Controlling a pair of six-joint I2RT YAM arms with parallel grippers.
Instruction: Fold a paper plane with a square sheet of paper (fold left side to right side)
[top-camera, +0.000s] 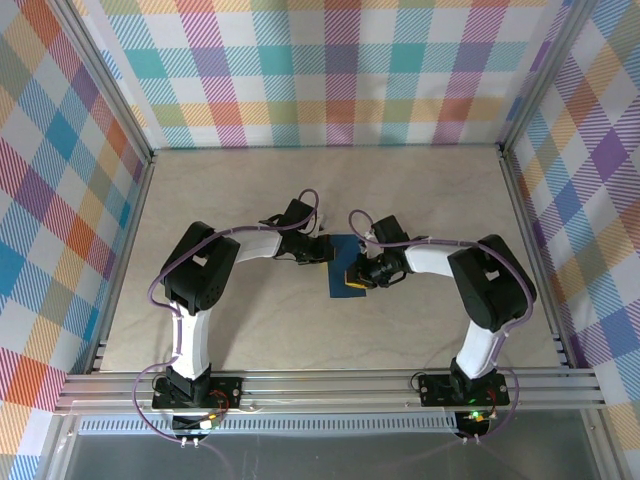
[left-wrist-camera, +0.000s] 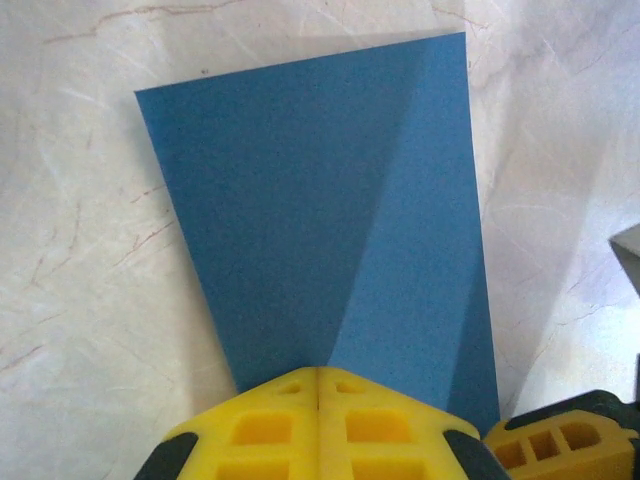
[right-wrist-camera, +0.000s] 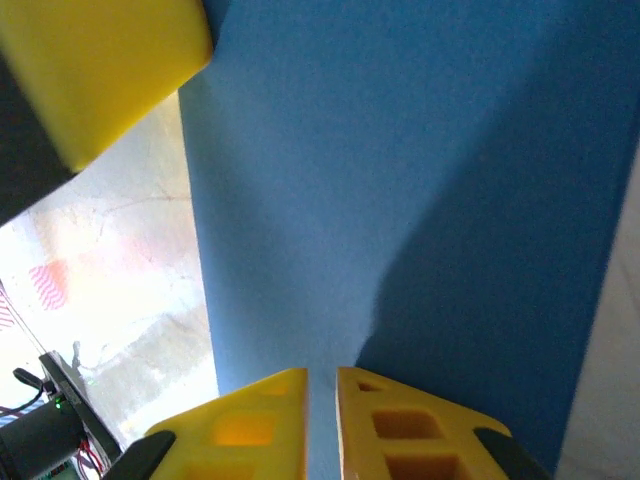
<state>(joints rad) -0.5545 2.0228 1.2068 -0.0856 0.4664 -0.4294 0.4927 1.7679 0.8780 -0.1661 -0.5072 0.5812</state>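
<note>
Left end effector (left-wrist-camera: 318, 375) closed, touching square sheet of paper (left-wrist-camera: 330, 200) | right end effector (right-wrist-camera: 321, 375) narrowly parted above it

Wore white shells (top-camera: 250, 243) over black joint housings (top-camera: 195, 277), trailed looping purple cables (top-camera: 153, 285), ended in blocky yellow plastic fingers (left-wrist-camera: 400, 402) cut with square pockets.

Dark-blue sheet of paper (top-camera: 341, 289), rectangular, lying flat, mid-workspace
</note>
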